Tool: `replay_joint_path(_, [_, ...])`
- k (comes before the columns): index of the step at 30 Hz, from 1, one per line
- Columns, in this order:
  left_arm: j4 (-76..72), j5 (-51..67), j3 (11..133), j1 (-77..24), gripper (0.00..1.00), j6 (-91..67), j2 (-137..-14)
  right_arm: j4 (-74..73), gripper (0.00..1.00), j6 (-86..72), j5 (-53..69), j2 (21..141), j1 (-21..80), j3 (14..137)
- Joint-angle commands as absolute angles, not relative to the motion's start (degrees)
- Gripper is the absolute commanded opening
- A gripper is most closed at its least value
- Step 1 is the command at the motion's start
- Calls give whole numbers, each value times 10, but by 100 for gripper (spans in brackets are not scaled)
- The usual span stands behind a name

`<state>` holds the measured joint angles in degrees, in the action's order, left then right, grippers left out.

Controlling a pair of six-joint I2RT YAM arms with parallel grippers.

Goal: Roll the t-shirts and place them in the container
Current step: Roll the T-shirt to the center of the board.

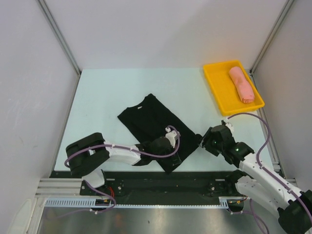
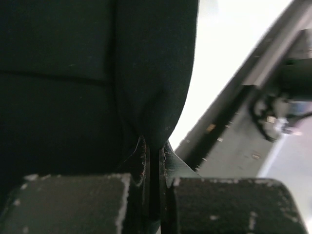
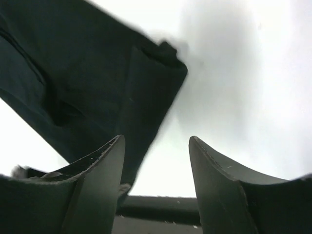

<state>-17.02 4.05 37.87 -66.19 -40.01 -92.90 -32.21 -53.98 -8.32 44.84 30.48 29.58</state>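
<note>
On the pale tabletop point(image 1: 107, 92), the large black cloth tee point(image 1: 151, 117) lay folded; the salmon-pink cloth roll point(image 1: 242, 85) sat far right. My left pincer point(image 2: 153, 151) clamped the tee's near edge, while my right pincer point(image 3: 156, 141) gaped empty. I judged rolling barely begun, and wanted a right-side grip next.

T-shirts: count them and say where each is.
2. The black t-shirt lies mid-table, pinched by the left end effector; the pink rolled t-shirt sits in the yellow tray.
</note>
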Motion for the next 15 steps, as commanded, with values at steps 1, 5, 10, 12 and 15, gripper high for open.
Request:
replay_joint_path(1, [-310,195,327,-628,0,-512,-925,-314,59,-586,-115,446,353,281])
replay_joint_path(5, [-351,242,311,-601,0,-549,-945,-283,58,-606,-132,475,392,280])
replay_joint_path(10, [-366,280,307,-581,2,-568,-964,-243,54,-624,-133,538,403,281])
replay_joint_path(12, [-371,288,307,-573,2,-570,-970,-235,50,-631,-135,558,403,282])
replay_joint_path(15, [-370,300,308,-565,3,-570,-976,-229,43,-643,-143,569,403,285])
